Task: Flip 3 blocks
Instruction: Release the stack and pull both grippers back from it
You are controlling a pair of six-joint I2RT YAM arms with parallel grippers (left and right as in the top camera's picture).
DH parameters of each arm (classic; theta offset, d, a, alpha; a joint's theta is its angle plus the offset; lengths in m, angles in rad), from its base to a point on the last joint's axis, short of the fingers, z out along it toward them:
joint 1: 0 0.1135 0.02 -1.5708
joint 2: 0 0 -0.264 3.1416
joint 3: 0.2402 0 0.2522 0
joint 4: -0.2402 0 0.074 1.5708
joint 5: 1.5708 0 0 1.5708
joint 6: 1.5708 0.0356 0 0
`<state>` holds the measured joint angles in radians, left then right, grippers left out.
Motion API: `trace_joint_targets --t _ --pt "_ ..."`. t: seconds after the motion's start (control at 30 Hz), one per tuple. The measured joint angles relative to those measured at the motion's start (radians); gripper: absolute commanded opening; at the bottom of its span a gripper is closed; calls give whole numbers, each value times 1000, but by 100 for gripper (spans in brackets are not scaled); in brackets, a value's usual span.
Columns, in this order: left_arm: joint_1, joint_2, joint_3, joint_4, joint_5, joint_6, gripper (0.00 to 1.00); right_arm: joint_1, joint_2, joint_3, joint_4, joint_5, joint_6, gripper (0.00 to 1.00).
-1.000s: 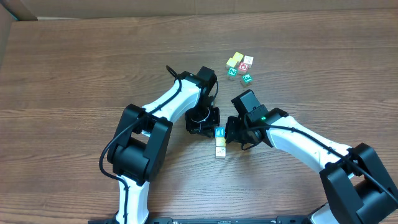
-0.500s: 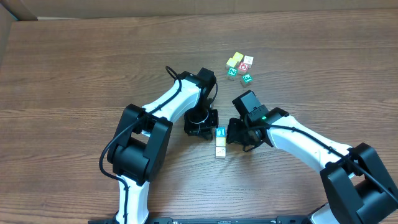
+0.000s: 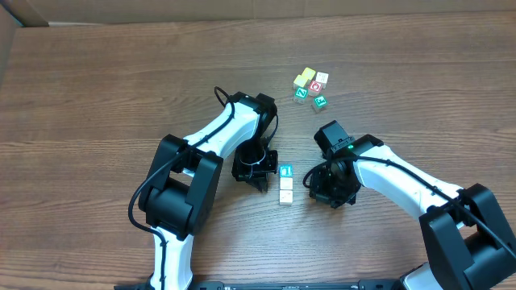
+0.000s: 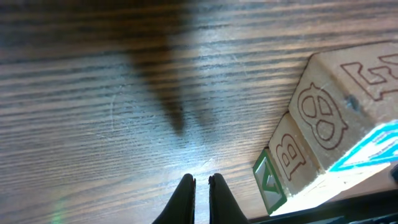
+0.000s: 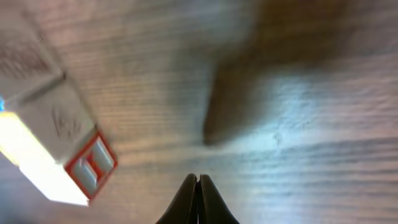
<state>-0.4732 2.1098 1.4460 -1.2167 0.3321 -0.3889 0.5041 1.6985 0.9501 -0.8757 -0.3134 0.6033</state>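
Your left gripper [image 4: 201,183] and right gripper [image 5: 197,182] were both shut, empty, flanking the 3 blocks [image 3: 285,184], a touching row running near-to-far, blue block [image 3: 285,170] farthest.

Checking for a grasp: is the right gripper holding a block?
No, the right gripper is shut on nothing, with the blocks lying apart to its side.

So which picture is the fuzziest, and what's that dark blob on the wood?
Right wrist view: the fuzziest, the blocks at left smeared, the grain of the table soft; the dark blob is a shadow. Left wrist view: sharper, carved letters readable, a shadow there too. Overhead view: crisp and evenly lit.
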Motion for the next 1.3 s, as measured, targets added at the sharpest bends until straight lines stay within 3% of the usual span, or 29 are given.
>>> trace_joint_targets --t 0.23,0.47,0.7,0.9,1.0,1.03,1.07,1.13,1.3 --pt "31 0 0 35 -24 3 4 35 -29 0 -10 -105 -100 4" --pt "204 0 0 43 -31 3 4 211 -223 46 40 28 -84 4" --pt "379 0 0 34 -37 5 5 332 -174 55 152 148 -11 4" --pt "378 0 0 35 -39 16 34 431 -106 58 201 252 28 4" --pt "375 0 0 38 -41 23 41 447 -71 102 175 291 36 4" --pt "375 0 0 38 -41 23 48 447 -58 122 175 300 38 4" --pt "375 0 0 39 -42 27 70 447 -50 138 176 306 40 4" --pt "375 0 0 39 -44 26 100 447 -36 169 180 320 43 4" --pt "375 0 0 35 -44 23 100 447 0 183 183 332 48 4"
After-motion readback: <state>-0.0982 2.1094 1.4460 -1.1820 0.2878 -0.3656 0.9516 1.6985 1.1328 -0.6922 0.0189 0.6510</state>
